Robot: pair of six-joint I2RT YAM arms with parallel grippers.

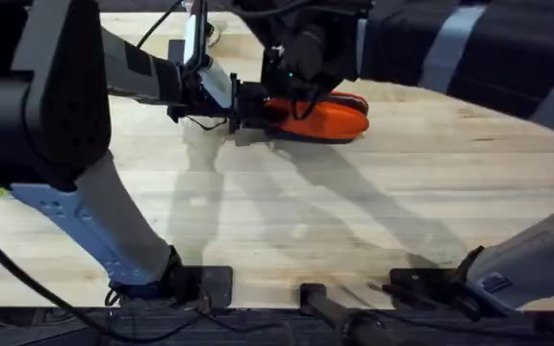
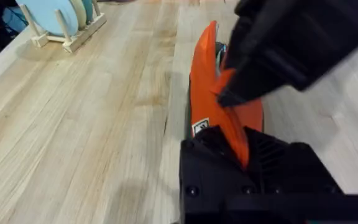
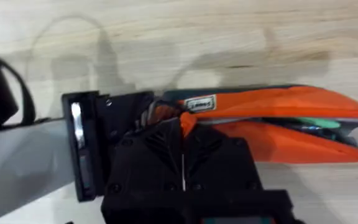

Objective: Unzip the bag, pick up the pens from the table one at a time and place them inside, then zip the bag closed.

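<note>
Bag (image 1: 327,120) pinched between left gripper (image 1: 248,113), right gripper (image 1: 291,88)

I see a wooden dish rack (image 2: 61,28) with pale blue plates (image 2: 53,14) at the upper left of my left wrist view, standing on light planks under soft shadows.

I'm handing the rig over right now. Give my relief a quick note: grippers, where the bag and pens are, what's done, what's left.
Left gripper: shut on the end of the bag, holding it on the table.
Right gripper: shut at the zipper line, at the end near the left gripper; the pull itself is hidden.
Bag: far centre, mouth gaping, something teal inside.
Pens: none lying loose on the table; likely already in the bag.
Left to do: zip it closed, release.
</note>
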